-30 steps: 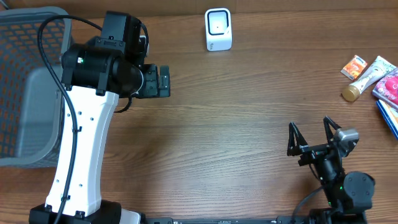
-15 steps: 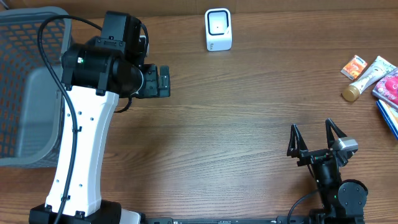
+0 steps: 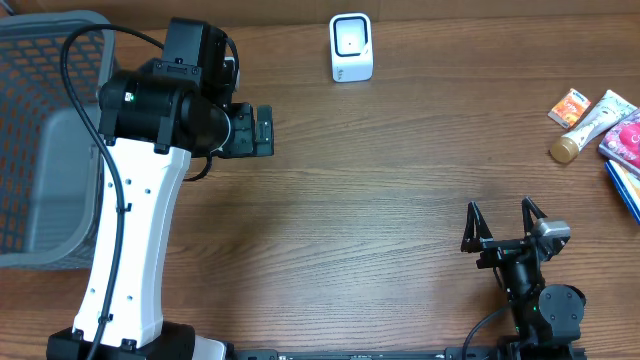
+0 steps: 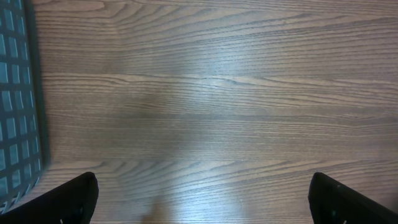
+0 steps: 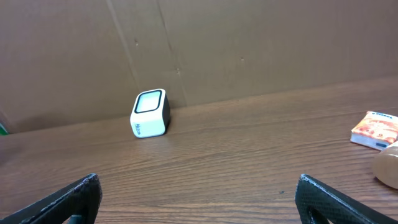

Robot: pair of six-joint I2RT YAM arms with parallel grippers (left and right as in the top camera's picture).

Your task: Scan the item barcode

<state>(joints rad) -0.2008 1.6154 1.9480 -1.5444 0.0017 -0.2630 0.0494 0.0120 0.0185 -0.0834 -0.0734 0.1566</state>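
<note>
Overhead, the wooden table (image 3: 400, 200) is bare across its whole middle, from the left arm (image 3: 140, 220) to the right edge. The white barcode scanner (image 3: 351, 47) stands alone at the far edge, a little right of centre, its window lit. A grey mesh basket (image 3: 40, 130) fills the far left corner, and its rim runs off the left edge of the frame.

The goods to be scanned lie bunched at the right edge, well apart from both grippers. They are a small orange box (image 3: 571, 106), a cream tube (image 3: 590, 125) with a brown cap, a pink packet (image 3: 624, 138) and a blue item (image 3: 625, 190). The last two are cut off by the frame, so their print cannot be read and no barcode can be made out on any of them.

The left gripper (image 3: 262, 131) sits near the far left, between basket and scanner, with its jaws spread and nothing in them. Its wrist camera looks straight down on bare wood, with both dark fingertips (image 4: 74, 199) at the bottom corners and the basket wall along the left side.

The right gripper (image 3: 498, 215) stands near the front edge on the right, jaws wide apart and empty. Its wrist view faces the scanner against a cardboard wall (image 5: 249, 43). The orange box lies at the right margin there, and the tube cap is half cropped.
</note>
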